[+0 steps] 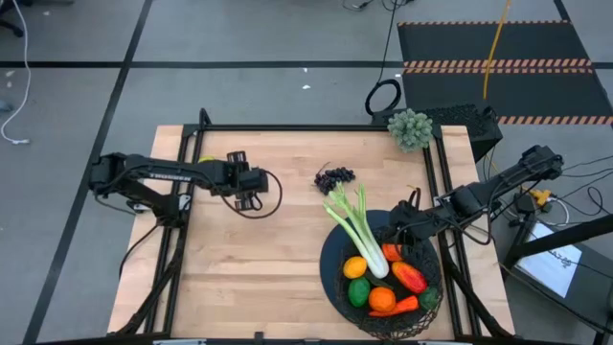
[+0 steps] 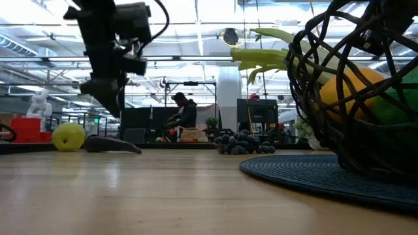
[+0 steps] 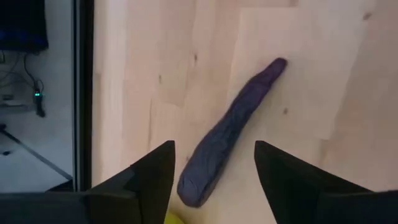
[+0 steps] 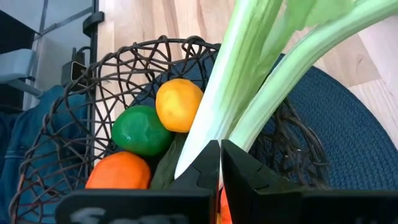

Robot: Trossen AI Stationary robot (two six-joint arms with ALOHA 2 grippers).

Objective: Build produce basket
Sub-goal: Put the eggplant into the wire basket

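Observation:
A purple eggplant (image 3: 230, 137) lies flat on the wooden table. My open left gripper (image 3: 214, 149) hovers above it, one finger on either side and touching nothing, as the low view also shows (image 2: 104, 88). An apple (image 2: 68, 137) sits beside the eggplant. Dark grapes (image 1: 333, 177) rest on the table. The black wire basket (image 1: 426, 316) holds a yellow fruit (image 4: 179, 102), lime (image 4: 142, 129), orange (image 4: 121, 171), mango (image 1: 410, 276) and carrot (image 1: 397, 307). The celery (image 4: 249, 74) leans out over the basket's rim. My shut right gripper (image 4: 221, 144) is above the basket, beside the celery. My right gripper's shut fingers (image 4: 205, 165) are by the celery's pale lower stalk (image 4: 199, 137), above the basket's rim. I cannot tell whether they touch the stalk, since the fingers themselves hide that spot.
The basket stands on a round dark blue mat (image 1: 330, 254) at the table's near right. A grey-green bumpy clump (image 1: 410, 127) sits at the far right corner. A black frame rail (image 1: 316, 126) runs along the table's far edge. Bare wood lies at the middle and near left.

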